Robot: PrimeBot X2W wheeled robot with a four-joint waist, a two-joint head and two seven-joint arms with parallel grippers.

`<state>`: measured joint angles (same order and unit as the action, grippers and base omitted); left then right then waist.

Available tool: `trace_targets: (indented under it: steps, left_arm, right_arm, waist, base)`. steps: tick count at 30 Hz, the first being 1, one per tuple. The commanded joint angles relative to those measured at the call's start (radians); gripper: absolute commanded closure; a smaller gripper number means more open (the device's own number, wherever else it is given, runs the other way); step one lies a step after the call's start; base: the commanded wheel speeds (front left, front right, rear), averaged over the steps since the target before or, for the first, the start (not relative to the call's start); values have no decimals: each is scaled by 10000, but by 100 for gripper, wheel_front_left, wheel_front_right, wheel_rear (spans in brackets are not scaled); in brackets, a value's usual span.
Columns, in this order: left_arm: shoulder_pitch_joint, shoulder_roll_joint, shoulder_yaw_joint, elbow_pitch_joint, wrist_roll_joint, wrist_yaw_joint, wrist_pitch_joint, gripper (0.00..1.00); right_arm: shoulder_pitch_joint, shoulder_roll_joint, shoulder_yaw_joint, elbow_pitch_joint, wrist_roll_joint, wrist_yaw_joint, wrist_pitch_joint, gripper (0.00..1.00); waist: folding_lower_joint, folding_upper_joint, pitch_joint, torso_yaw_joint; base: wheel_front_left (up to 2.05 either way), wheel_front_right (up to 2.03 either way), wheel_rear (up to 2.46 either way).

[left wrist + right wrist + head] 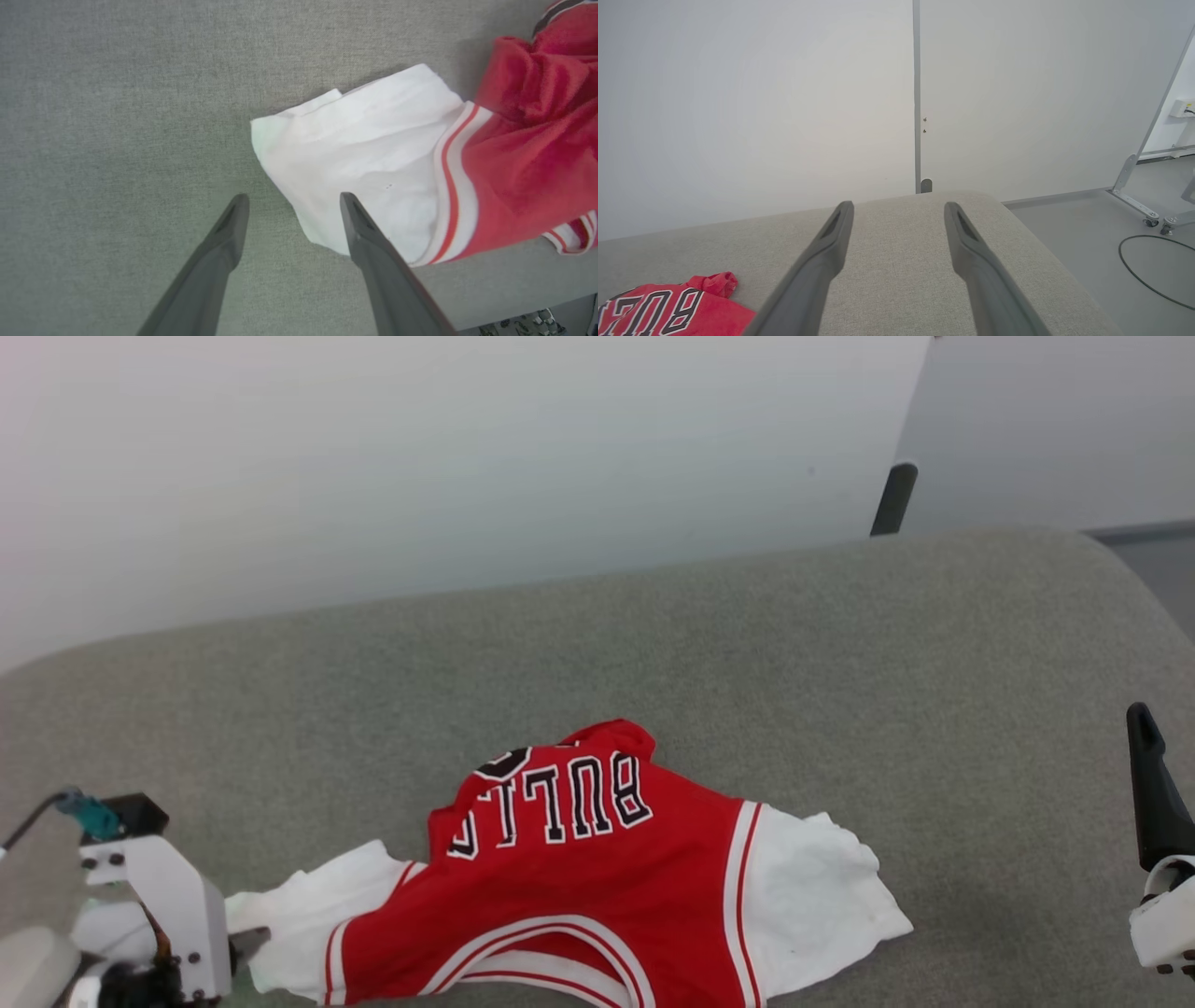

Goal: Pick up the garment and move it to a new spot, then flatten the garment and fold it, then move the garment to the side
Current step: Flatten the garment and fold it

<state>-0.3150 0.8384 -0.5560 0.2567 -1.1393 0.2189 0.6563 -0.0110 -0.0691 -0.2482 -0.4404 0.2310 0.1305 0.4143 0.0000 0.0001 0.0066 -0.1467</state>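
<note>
Garment (579, 887) crumpled lower centre on grey tabletop (840, 644). Left tool (290, 198) spread, one finger above white sleeve (355, 149). Right tool (899, 205) spread, empty, lower right.

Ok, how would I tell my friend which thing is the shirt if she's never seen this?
Find the grey padded surface in front of the white wall. Near its front edge lies the garment, a rumpled shirt. Unlike the plain grey fabric and the dark fingers of the left gripper by it, it is bright red with white sleeves and black BULLS letters.
</note>
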Motion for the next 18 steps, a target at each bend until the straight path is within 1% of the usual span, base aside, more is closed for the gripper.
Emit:
trace_targets:
  steps: [1,3,6,12,14,18]
  left_arm:
    - [-111,-14,-5,34,27,-44,14,0]
    - [-305,-59,8,305,0,-126,90,0]
    - [-590,35,-122,697,212,-274,196,0]
    - [-1120,-61,-160,1685,255,-416,456,0]
    - [-1265,-200,-173,1918,146,-460,570,0]
    - [-1370,-616,-201,2488,-53,-408,721,0]
  right_arm:
    - [-63,-20,41,-41,78,6,-1,0]
    - [-179,-18,90,-96,82,6,57,0]
    - [-271,-31,145,-139,111,6,115,0]
    - [-517,-43,228,-197,181,6,293,0]
    - [-611,-72,270,-235,210,6,367,0]
    - [-733,-102,326,-221,218,6,573,0]
  waist:
    - [0,-1,247,-118]
    - [0,-1,515,-198]
    - [0,-1,893,-307]
    - [0,-1,1532,-462]
    - [0,-1,1712,-481]
    - [0,-1,1936,-478]
  base:
    - [0,0,0]
    - [0,0,0]
    - [0,0,0]
    - [0,0,0]
    - [0,0,0]
    - [0,0,0]
